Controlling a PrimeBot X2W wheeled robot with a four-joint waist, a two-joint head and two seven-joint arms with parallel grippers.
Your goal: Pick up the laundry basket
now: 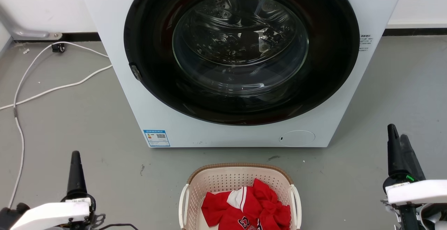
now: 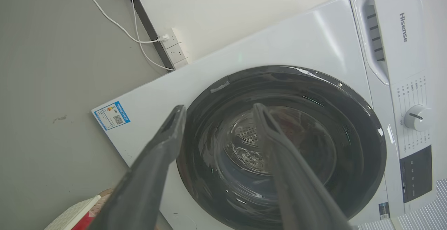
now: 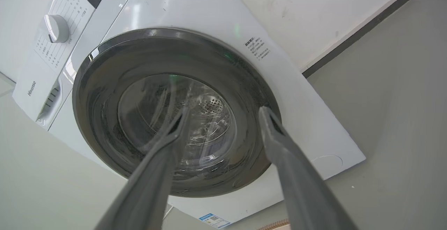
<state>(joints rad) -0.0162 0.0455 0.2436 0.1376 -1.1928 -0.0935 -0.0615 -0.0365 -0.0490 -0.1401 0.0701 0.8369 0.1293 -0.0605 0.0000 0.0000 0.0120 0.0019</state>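
Two white handles [image 1: 182, 202] on the laundry basket [image 1: 241, 166], one per side; I'd bring left gripper [image 2: 219, 108] and right gripper [image 3: 225, 110] down and inward, each to its own side, close on both handles together, lift level, else the load tips out; basket sits on the grey floor [image 1: 87, 135] close in front of the washer [image 1: 223, 134], between the two grippers and well apart from both; cream perforated walls, brown woven-look rim, red garment [image 1: 251, 207] heaped inside; near end cut off by the frame; both claws spread wide, nothing between the fingers, aimed at the washer; approach not yet begun.
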